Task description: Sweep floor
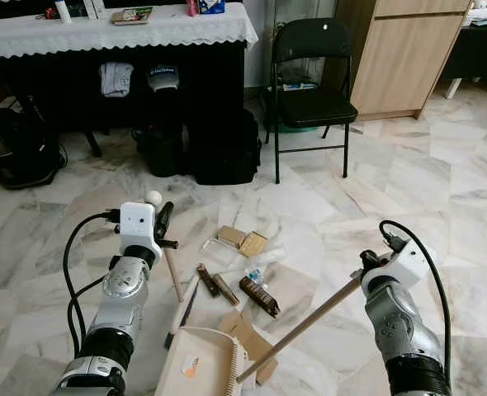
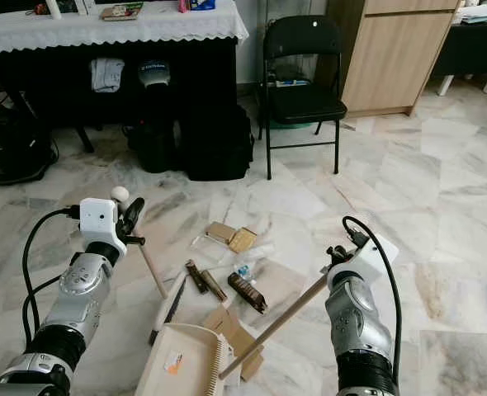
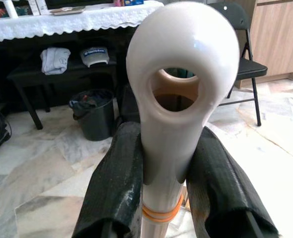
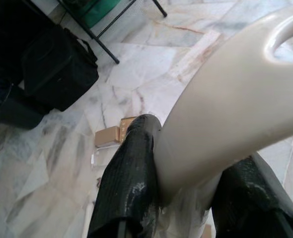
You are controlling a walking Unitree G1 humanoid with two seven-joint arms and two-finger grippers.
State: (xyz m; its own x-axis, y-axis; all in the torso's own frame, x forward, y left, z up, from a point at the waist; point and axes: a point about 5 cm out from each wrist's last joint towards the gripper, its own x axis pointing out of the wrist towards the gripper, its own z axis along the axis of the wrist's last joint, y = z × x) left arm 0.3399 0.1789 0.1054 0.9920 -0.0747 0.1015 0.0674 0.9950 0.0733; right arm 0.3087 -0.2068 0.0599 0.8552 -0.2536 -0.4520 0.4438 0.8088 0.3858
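Observation:
My left gripper (image 1: 163,223) is shut on the top of a broom handle (image 1: 171,268) with a white looped end (image 3: 183,74). The broom's head (image 1: 182,312) rests on the marble floor. My right gripper (image 1: 366,276) is shut on a long wooden handle (image 1: 309,322) that slants down to a cream dustpan (image 1: 196,363) at the bottom centre. Its cream end (image 4: 226,109) sits between the black fingers (image 4: 131,183). Litter lies between the two tools: cardboard pieces (image 1: 242,240), brown wrappers (image 1: 259,296) and a flat cardboard scrap (image 1: 252,338).
Behind the litter stand a black folding chair (image 1: 311,91), black bags (image 1: 224,148) and a dark bin (image 3: 93,111) under a table with a white cloth (image 1: 120,33). A wooden cabinet (image 1: 400,58) is at the back right. Bare marble floor stretches to the right.

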